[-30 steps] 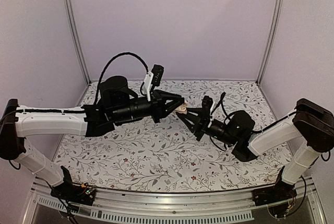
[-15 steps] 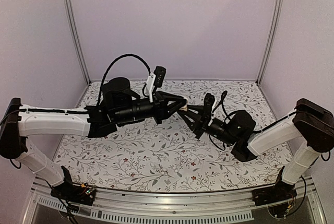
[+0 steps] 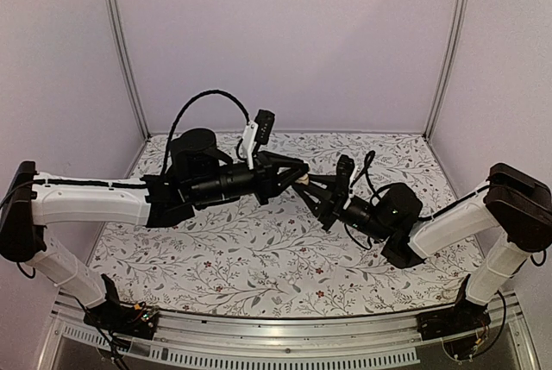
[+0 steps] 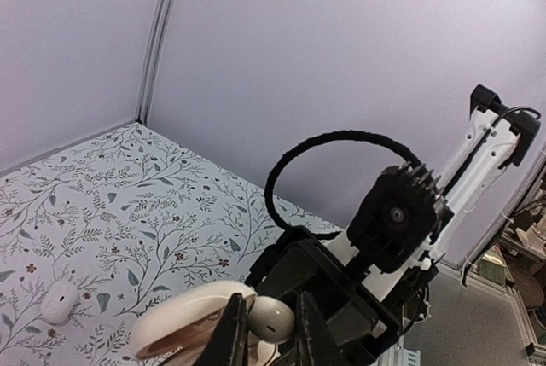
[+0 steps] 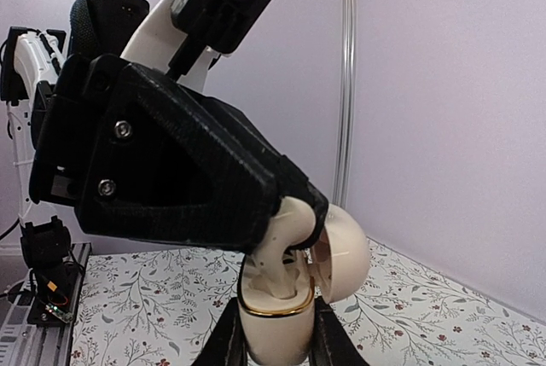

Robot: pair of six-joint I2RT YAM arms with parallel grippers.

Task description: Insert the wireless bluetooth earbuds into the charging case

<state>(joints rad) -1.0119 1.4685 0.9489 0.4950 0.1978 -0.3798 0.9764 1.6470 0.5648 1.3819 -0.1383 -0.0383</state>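
Observation:
My right gripper [image 5: 275, 336] is shut on the body of the charging case [image 5: 273, 323] and holds it upright above the table. Its lid [image 5: 343, 255] is swung open to the right. My left gripper [image 4: 270, 308] is shut on a glossy white earbud [image 4: 271, 316]. That earbud [image 5: 288, 234] stands with its stem down inside the case's opening. In the top view both grippers meet over the middle of the table, at the case [image 3: 303, 179]. A second earbud [image 4: 60, 302] lies loose on the table.
The floral tablecloth [image 3: 259, 258] covers the table, with pale walls and metal corner posts [image 3: 121, 42] around it. The left arm's black cable loop [image 3: 203, 98] arches above its wrist. The right arm's wrist [image 3: 392, 210] is held well above the cloth.
Both grippers have barely moved. The grips on the earbud and the case look the same.

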